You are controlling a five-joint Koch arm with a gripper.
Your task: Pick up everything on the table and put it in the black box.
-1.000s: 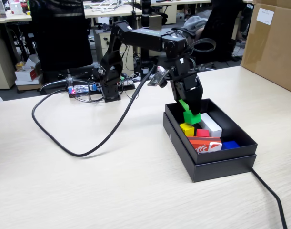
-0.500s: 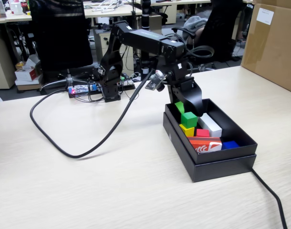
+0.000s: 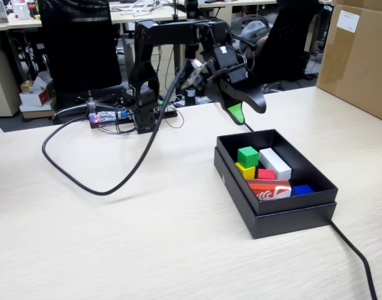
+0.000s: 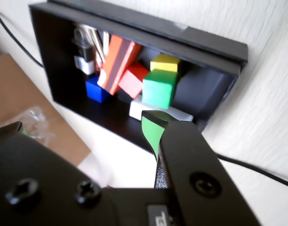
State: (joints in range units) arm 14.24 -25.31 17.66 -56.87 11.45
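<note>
The black box (image 3: 272,215) stands on the table (image 3: 115,250), right of centre in the fixed view. Inside it the green cube (image 3: 247,156) rests partly on the yellow cube (image 3: 244,170), with the red cube (image 3: 266,174) beside them. The wrist view looks down on the same box (image 4: 214,42) with the green cube (image 4: 159,88), yellow cube (image 4: 166,62) and red cube (image 4: 133,81). My gripper (image 3: 246,107) hangs well above the box's far rim, open and empty. In the wrist view the gripper (image 4: 85,123) shows wide-spread jaws with green pads.
The box also holds a long white block (image 3: 275,162), an orange-red printed block (image 3: 270,189) and a blue piece (image 3: 301,189). A big brown carton (image 3: 359,56) stands at the right. Black cables (image 3: 97,187) loop across the table's left half and past the box's near right corner.
The gripper let go of the green cube, which now lies in the box. The arm then rose up and back, away from the box.
</note>
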